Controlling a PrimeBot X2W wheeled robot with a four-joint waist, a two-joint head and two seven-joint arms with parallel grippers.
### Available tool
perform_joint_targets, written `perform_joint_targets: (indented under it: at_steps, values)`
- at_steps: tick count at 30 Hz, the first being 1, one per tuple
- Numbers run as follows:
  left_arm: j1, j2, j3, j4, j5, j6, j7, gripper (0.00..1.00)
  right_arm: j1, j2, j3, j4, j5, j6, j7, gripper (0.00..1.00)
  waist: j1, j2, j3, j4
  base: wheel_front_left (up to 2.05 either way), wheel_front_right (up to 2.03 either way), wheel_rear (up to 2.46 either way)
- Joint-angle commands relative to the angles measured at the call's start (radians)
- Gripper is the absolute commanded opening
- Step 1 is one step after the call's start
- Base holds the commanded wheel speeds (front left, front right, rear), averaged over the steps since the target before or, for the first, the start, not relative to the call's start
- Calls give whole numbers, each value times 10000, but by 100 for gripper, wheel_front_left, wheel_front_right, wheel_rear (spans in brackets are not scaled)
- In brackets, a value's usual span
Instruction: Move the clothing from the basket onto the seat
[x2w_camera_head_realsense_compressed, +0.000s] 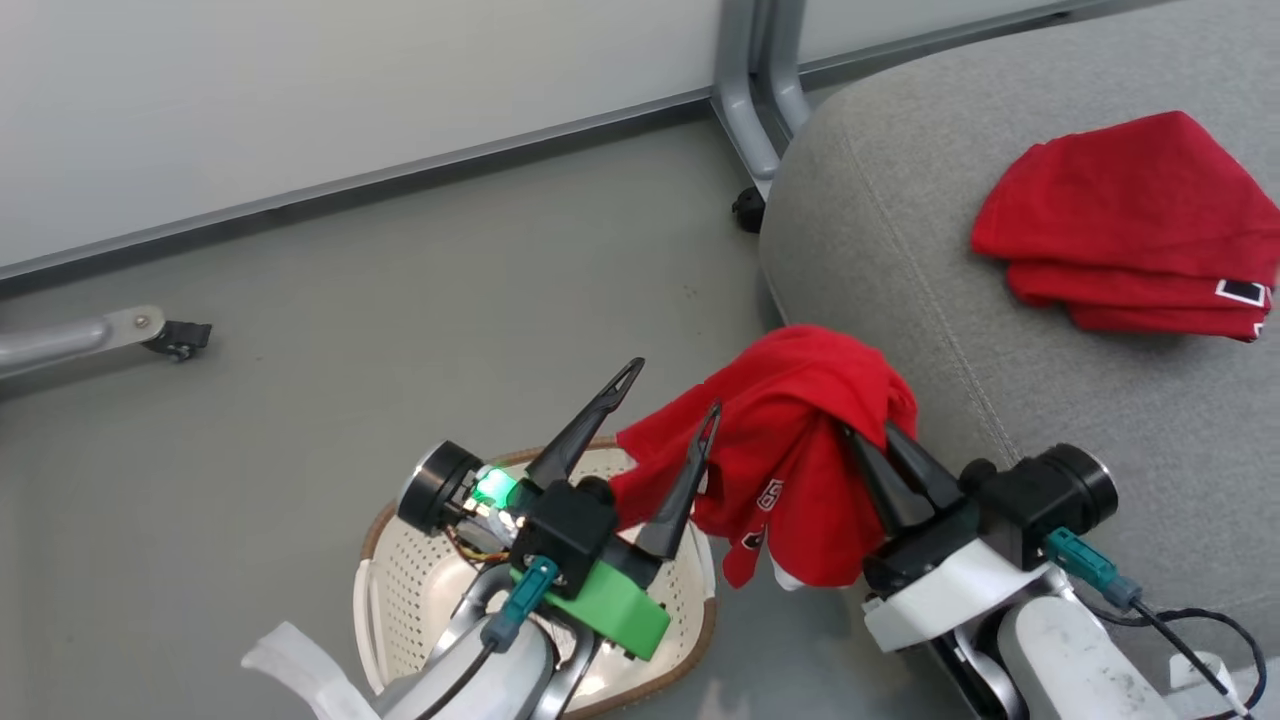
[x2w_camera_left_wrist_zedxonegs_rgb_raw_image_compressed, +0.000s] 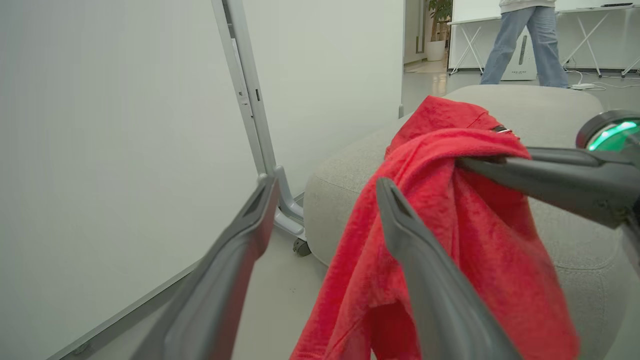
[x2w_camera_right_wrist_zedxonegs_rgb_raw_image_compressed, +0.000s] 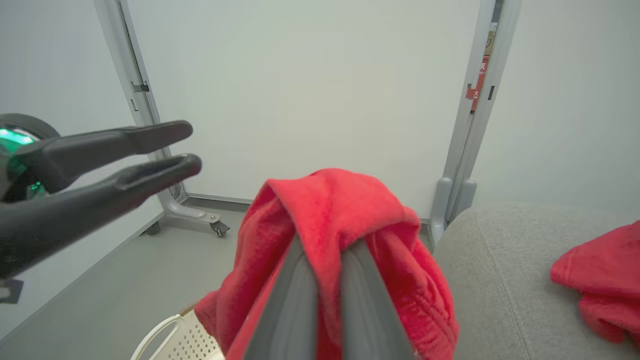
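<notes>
Between right fingers (x2w_camera_head_realsense_compressed: 900, 488): red garment (x2w_camera_head_realsense_compressed: 790, 420) pinched; left fingers (x2w_camera_head_realsense_compressed: 590, 420) apart.

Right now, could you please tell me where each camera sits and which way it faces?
Head view: on the head, looking down at the basket and seat; left gripper, jaws open, and right gripper, jaws shut on the red garment, show.
Left wrist view: on the left wrist, facing the white partition and seat along its open jaws.
Right wrist view: on the right wrist, facing the partition along its shut jaws.
Shared: all see that red garment; each wrist view catches the other gripper.
</notes>
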Motion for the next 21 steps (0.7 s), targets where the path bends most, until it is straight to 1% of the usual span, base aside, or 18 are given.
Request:
perform_joint_targets:
  at_steps: [1, 9, 21]
  values:
    - [208, 155, 149, -60, -42, 89, -88, 100, -140, 26, -114, -235, -96, -12, -19, 0, 1, 0, 356, -566, 0, 0, 0]
    - [488, 623, 407, -315, 77, 140, -157, 100, 63, 248, -746, -1177, -316, -12, -20, 0, 1, 0, 802, -1842, 0, 0, 0]
    - [274, 961, 251, -332, 218, 12, -17, 100, 870, 676, -1436, -1712, -363, -12, -20, 0, 1, 0, 1268, -3630, 0, 0, 0]
